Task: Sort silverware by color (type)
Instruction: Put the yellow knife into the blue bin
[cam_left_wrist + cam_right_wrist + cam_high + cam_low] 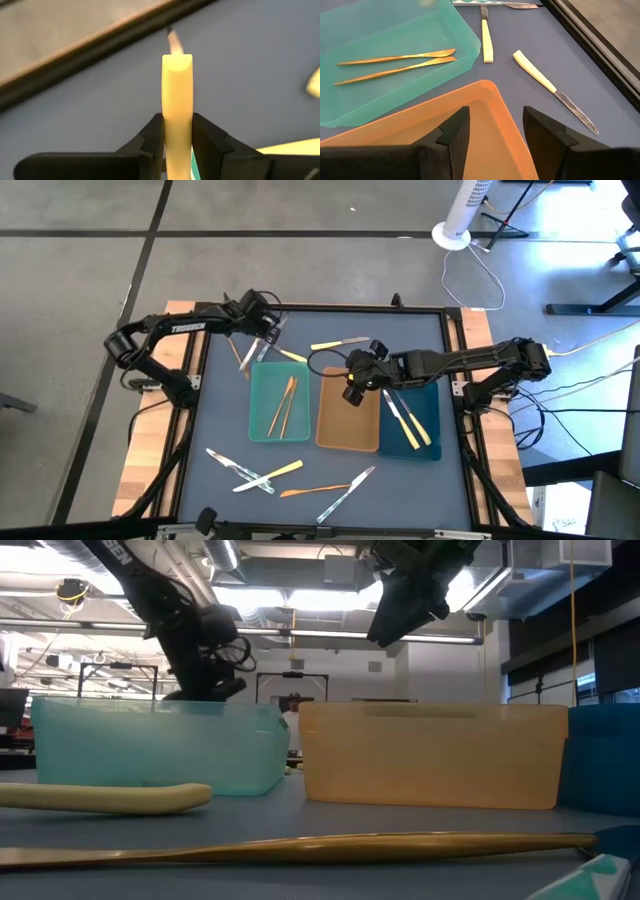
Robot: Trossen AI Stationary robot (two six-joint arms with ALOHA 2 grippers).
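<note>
Yellow-handled, silver-tipped utensil (177, 100), smooth and flat, clamped between left gripper (177, 142) fingers near the table's far edge; its tip is blurred, perhaps a blade. Right gripper (492, 137), parted and empty, hovers over tan rectangular tray (485, 100).

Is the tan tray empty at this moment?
Yes, the high view shows no utensil in the tan tray; the two gold utensils lie in the teal tray beside it.
</note>
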